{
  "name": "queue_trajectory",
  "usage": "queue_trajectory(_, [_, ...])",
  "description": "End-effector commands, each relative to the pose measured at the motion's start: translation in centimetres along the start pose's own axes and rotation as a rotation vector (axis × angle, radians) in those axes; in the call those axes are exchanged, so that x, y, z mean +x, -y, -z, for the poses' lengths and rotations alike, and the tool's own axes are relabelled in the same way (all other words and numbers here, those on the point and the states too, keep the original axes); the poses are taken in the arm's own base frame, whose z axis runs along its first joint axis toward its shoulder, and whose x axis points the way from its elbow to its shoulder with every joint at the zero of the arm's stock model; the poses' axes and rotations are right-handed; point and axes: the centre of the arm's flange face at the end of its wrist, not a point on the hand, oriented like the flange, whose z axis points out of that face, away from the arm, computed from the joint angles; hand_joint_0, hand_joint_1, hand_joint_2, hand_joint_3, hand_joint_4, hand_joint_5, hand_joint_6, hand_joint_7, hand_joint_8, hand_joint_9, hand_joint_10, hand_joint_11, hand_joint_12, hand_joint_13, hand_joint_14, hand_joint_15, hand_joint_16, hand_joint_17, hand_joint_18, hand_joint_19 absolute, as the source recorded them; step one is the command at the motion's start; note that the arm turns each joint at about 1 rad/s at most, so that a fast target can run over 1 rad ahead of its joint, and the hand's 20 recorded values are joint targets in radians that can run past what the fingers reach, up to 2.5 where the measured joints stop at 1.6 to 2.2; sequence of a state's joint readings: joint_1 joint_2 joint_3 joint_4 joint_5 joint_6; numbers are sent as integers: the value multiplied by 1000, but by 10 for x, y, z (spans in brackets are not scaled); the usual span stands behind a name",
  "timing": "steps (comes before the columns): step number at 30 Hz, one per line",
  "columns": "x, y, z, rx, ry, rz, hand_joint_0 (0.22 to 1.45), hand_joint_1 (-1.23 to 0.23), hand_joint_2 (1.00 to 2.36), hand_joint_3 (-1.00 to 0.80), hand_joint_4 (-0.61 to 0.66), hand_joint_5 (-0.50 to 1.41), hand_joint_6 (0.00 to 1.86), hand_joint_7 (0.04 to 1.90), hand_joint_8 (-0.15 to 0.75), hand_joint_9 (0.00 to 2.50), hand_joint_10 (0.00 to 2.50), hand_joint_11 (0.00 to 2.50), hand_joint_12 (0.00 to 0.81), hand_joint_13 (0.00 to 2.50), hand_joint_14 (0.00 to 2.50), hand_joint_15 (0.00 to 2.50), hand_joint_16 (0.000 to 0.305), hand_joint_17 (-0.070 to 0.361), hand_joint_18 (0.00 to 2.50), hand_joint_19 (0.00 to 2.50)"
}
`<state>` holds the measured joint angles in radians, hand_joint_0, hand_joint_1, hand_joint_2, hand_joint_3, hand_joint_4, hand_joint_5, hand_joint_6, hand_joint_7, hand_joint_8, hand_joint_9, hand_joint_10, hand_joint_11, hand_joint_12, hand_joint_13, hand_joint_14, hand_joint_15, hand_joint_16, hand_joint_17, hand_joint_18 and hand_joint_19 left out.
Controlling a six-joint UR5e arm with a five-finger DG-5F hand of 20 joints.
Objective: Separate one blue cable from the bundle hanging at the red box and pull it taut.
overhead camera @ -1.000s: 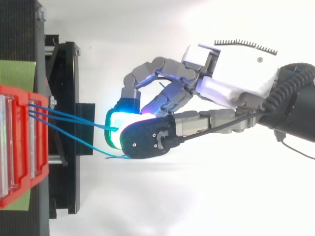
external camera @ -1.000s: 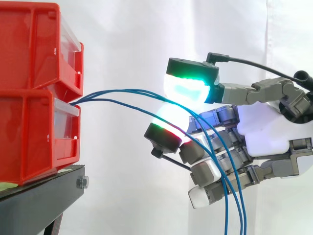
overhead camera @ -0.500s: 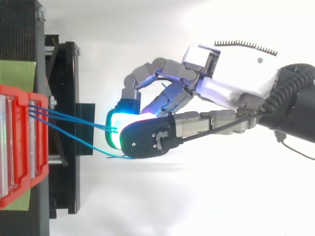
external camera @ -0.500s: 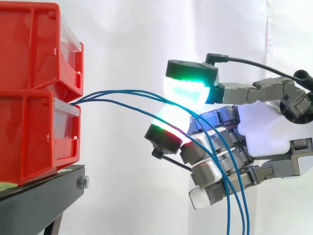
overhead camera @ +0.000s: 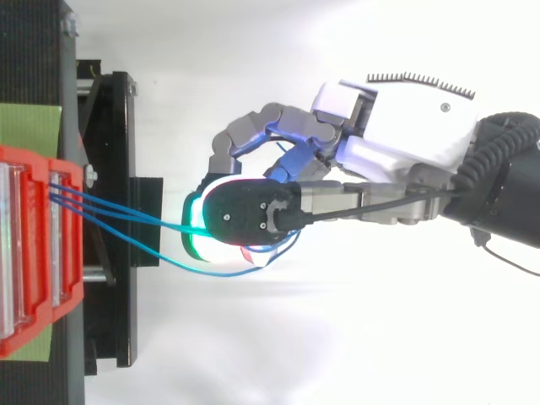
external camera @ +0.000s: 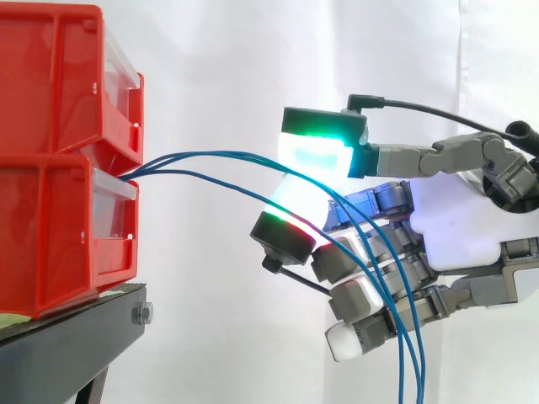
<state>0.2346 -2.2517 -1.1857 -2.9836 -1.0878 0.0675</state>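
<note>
Three thin blue cables (external camera: 219,155) come out of the gap between two stacked red bins (external camera: 50,227) at the left of the side view. Their long run goes rightward in a shallow arch across the middle of the frame. They then bend down in front of the robot hand (external camera: 459,219) and leave through the bottom edge, right of centre. They hang slack, not straight.

The hand enters from the right edge with its fingers curled round the cables. An upper pad (external camera: 318,153) glowing green and white faces a lower pad (external camera: 280,234) with a red and green rim. The cables pass between them, and a bright gap shows between the two pads.

In the top view the hand (overhead camera: 405,126) reaches left from the right edge. The cables run from the bins at the left edge to the glowing pads near the centre.

Compared with half a second ago, the black-backed fingertip in the top view has swung over the glowing pad. The glow there has changed from cyan to green with some red. A loop of cable now shows just below the pads. In the side view the upper pad has shifted slightly left.

White curtain (external camera: 210,67) lies open between bins and hand, which are well apart. The black stand (external camera: 76,337) fills the lower left corner.
</note>
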Motion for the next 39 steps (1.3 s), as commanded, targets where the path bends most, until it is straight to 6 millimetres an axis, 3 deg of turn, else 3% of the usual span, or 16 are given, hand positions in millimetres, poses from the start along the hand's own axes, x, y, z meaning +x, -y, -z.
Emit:
queue_trajectory(1, [0,0,0,0,-1,0,557,-396,1003,-466,120,-195,929,1025,302,1073,21,1212,366,987,29,1010,54,122,613,688])
queue_trajectory(7, [0,0,0,0,-1,0,511,-432,1000,-500,131,-199,924,979,313,1073,19,1205,383,1002,26,1001,57,129,636,667])
queue_trajectory(12, [0,-1,0,-1,0,-1,567,-679,1000,-500,112,-208,929,983,279,1049,19,1221,354,990,28,998,53,120,629,661])
queue_trajectory(16, [1,0,1,3,-3,2,647,-727,1018,-276,56,-210,942,1056,277,1052,20,1220,342,999,29,1004,51,115,644,642])
queue_trajectory(19, [1,0,1,3,-3,2,658,-756,1021,-214,12,-218,964,1035,267,1030,19,1212,342,1003,29,990,51,115,651,631])
queue_trajectory(26, [1,-1,1,0,-1,0,715,-816,1021,-244,-2,-226,971,1048,262,1018,19,1213,336,997,29,985,50,113,656,617])
queue_trajectory(32, [1,0,1,3,-3,2,804,-839,1000,-500,-45,-222,966,989,244,1020,18,1209,326,990,30,971,48,108,655,593])
queue_trajectory(39, [1,0,0,2,-3,1,760,-905,1000,-500,-57,-207,957,967,244,1032,18,1208,321,988,31,967,47,106,672,567])
